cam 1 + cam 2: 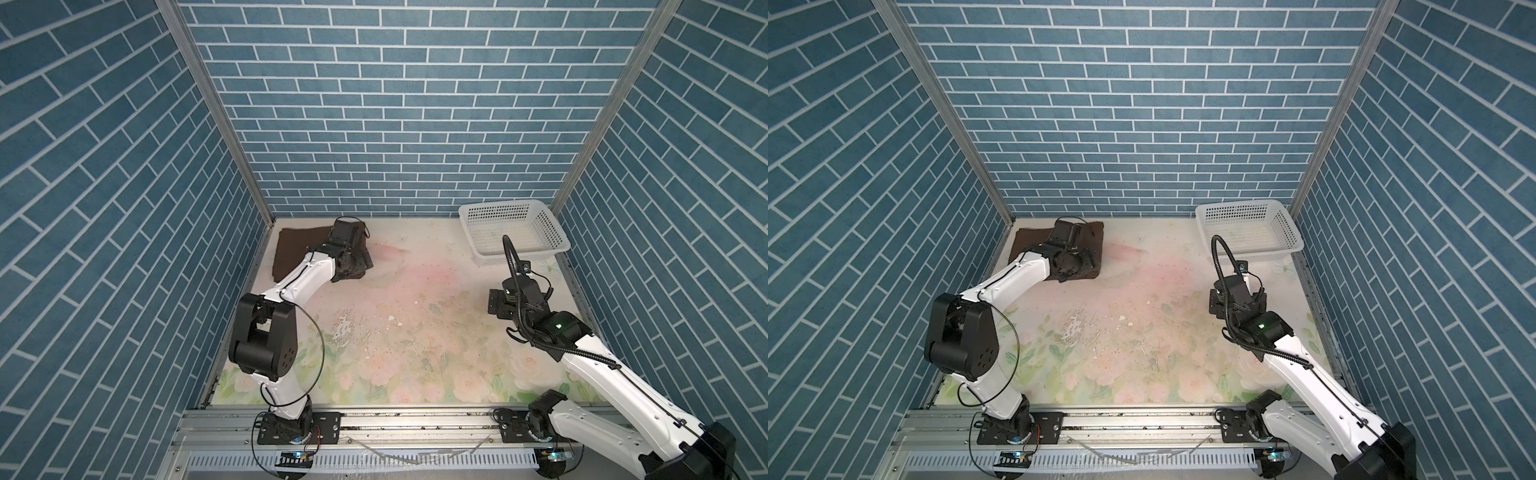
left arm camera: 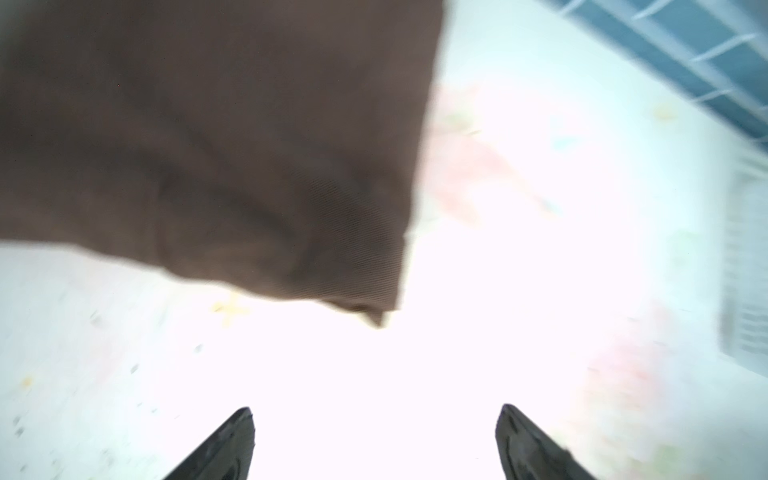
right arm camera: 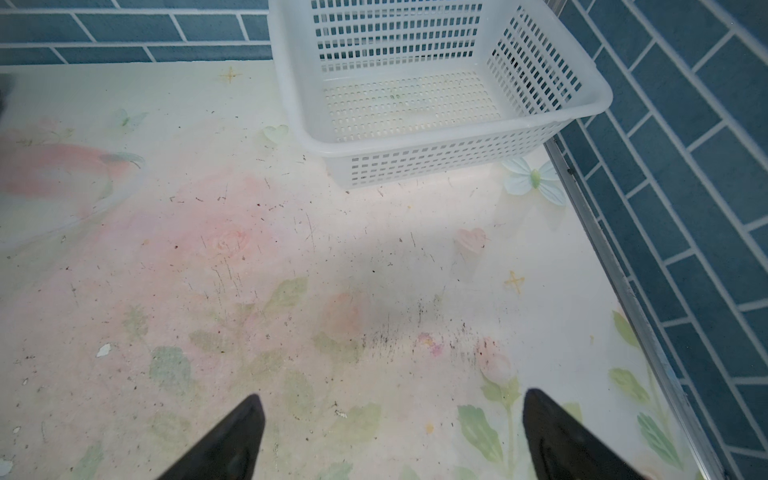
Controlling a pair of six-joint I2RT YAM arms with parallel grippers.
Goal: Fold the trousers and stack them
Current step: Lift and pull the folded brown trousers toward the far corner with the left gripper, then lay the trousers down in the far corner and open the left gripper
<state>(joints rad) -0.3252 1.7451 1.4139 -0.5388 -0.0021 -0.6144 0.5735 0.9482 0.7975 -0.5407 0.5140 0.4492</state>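
The dark brown trousers (image 1: 291, 245) (image 1: 1030, 239) lie folded into a flat rectangle in the far left corner of the table. My left arm reaches over them. My left gripper (image 1: 361, 266) (image 1: 1086, 259) hangs by their front right corner. In the blurred left wrist view the trousers (image 2: 228, 145) end in a corner just ahead of my left gripper (image 2: 374, 409), which is open with only bare table between its fingers. My right gripper (image 1: 496, 305) (image 1: 1214, 305) (image 3: 392, 399) is open and empty above the table's right side, far from the trousers.
A white perforated basket (image 1: 519, 253) (image 1: 1254, 253) (image 3: 415, 145) stands empty in the far right corner, just beyond my right gripper. The flowered table (image 1: 415, 311) is bordered by blue brick walls on three sides and a metal rail in front.
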